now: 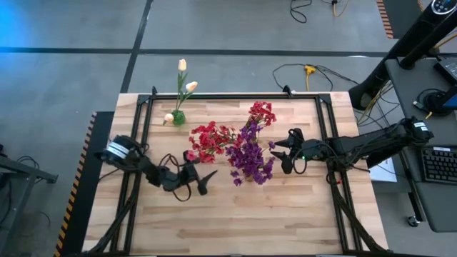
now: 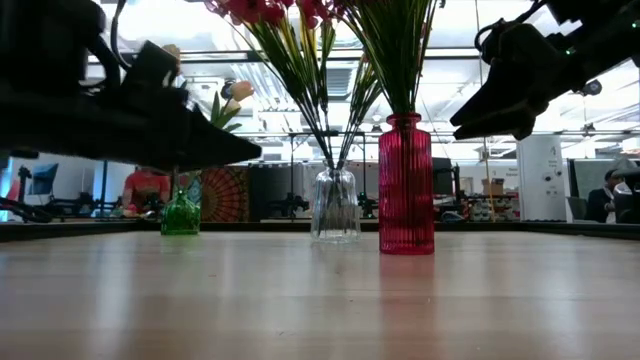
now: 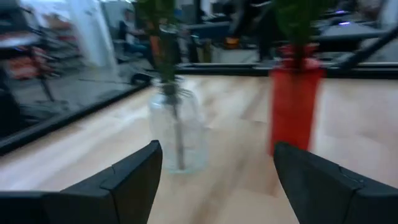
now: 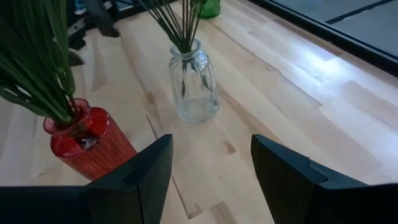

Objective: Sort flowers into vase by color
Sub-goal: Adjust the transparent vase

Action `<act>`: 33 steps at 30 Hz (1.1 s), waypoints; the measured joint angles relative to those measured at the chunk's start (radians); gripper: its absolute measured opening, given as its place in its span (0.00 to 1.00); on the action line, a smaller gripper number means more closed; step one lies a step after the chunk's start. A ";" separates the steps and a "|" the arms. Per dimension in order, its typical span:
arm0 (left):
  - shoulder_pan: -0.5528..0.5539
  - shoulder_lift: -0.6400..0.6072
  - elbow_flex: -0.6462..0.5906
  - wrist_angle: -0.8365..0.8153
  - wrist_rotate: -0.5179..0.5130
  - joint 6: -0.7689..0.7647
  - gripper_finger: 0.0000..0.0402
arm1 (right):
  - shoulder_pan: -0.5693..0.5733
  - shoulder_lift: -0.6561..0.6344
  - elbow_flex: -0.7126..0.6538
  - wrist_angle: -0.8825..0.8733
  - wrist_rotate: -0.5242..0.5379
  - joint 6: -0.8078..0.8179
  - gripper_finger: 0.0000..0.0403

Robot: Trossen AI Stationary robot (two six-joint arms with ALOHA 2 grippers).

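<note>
Wooden table (image 1: 300, 207) looked nearly finished: red flowers (image 1: 208, 138) and purple flowers (image 1: 250, 158) stood in centre-frame vases, tulips (image 1: 186, 86) upper left, while the left gripper (image 1: 202, 180) and right gripper (image 1: 284, 151) hung empty, jaws apart, seemingly nothing left loose.

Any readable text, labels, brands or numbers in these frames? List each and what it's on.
None readable.
Red vase, clear vase, green vase: no labels visible.
Keyboard beside the table: keys too small to read.
Room behind the table: any signs are too blurred to read.
</note>
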 joint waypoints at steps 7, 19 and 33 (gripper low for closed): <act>0.038 0.124 0.075 0.096 -0.019 0.082 0.72 | 0.000 0.000 0.000 0.015 0.000 -0.003 0.52; 0.121 0.182 0.181 0.102 0.002 0.126 0.72 | 0.000 0.004 0.000 0.031 0.024 -0.004 0.52; 0.283 0.182 0.156 0.097 0.322 0.114 0.72 | 0.000 0.004 0.000 0.047 0.025 -0.013 0.52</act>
